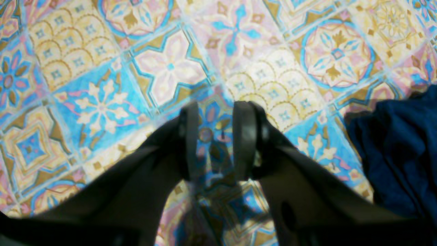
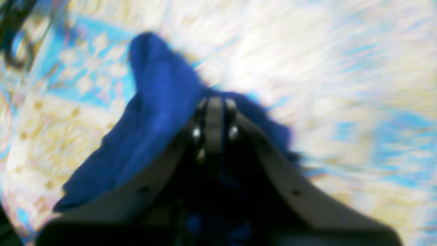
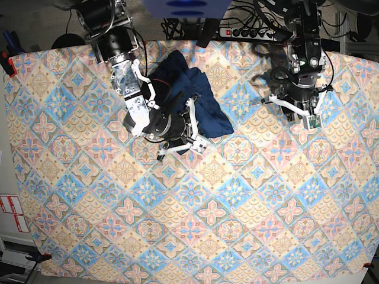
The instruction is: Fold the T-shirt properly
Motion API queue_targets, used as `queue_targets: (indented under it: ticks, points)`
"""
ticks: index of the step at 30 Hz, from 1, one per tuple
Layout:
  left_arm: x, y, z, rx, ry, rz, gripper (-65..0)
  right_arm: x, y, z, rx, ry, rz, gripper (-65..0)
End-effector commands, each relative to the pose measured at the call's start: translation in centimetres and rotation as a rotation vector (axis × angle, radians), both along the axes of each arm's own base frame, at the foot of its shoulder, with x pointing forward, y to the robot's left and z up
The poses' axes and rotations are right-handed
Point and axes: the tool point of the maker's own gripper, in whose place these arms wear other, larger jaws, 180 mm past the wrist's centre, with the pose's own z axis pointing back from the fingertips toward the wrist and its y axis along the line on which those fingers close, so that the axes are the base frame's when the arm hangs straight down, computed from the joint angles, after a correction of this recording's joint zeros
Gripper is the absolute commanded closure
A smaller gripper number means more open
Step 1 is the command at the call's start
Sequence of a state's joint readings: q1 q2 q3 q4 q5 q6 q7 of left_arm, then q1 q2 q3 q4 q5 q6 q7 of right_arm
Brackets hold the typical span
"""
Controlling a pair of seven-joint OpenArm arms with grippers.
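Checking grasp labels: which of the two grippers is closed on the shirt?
The right gripper, pinching the T-shirt; the left gripper is open over bare tablecloth.

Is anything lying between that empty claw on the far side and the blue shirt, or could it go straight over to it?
Nothing visible blocks it. Between the left gripper and the T-shirt lies only bare patterned tablecloth. The left gripper's jaws stand apart and hold nothing. The right gripper is shut on a fold of the shirt.
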State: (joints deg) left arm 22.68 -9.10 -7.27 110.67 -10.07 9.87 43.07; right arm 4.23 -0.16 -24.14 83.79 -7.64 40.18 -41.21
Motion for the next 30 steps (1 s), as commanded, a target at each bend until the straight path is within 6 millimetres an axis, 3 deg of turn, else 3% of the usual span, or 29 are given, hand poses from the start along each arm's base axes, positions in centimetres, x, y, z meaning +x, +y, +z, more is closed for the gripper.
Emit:
queue_targets:
  ticks: [1, 8, 15, 19, 22, 24, 27, 30]
  points:
    - [0.6, 0.1, 1.0, 0.013, -0.041, -0.001, -17.5, 1.0, 1.0, 1.5, 0.061, -0.04, 0.002, -1.5]
    - [0.6, 0.1, 1.0, 0.013, -0.041, -0.001, -17.5, -1.4, 4.0, -1.5, 0.097, 0.086, 0.023, -1.5]
    - [0.7, 0.2, 1.1, 0.014, -0.044, 0.0, -17.4, -3.4, 6.9, -1.8, 0.129, 0.096, 0.116, -1.5]
    - [0.7, 0.2, 1.1, 0.014, -0.044, 0.0, -17.5, -2.8, 7.1, -0.7, 0.143, 0.061, 0.115, -1.5]
    - [0.7, 0.2, 1.1, 0.014, -0.044, 0.0, -17.5, -1.6, 7.0, 2.1, 0.158, -0.025, 0.116, -1.5]
    - [0.7, 0.2, 1.1, 0.014, -0.044, 0.0, -17.5, -0.5, 4.9, 3.3, 0.119, -0.077, 0.089, -1.5]
    - [0.7, 0.2, 1.1, 0.014, -0.044, 0.0, -17.5, 0.2, 3.8, 5.1, 0.113, -0.126, 0.06, -1.5]
    - [0.7, 0.2, 1.1, 0.014, -0.044, 0.0, -17.5, 0.9, 2.6, 4.6, 0.104, -0.117, 0.024, -1.5]
